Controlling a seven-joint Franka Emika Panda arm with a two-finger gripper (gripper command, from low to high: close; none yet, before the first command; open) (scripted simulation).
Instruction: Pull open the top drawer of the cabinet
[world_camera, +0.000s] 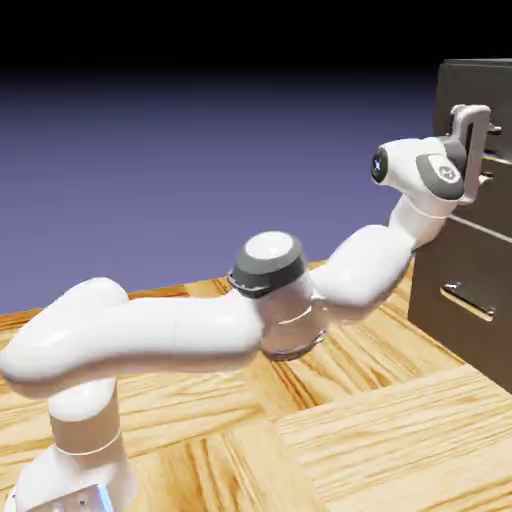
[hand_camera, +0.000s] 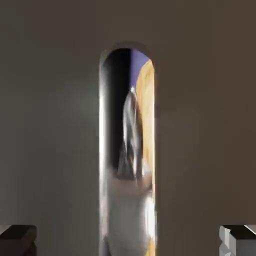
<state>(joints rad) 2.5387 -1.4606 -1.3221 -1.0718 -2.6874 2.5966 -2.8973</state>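
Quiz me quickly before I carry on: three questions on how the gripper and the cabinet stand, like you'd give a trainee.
1. True or false: in the hand view, the gripper's two fingertips meet each other.
2. In the exterior view, which bar handle is well clear of the hand?
a) the highest
b) the lowest
c) none of them
3. Fill in: in the hand view, the silver bar handle runs ____ the two fingertips.

Key: 1 false; 2 b; 3 between
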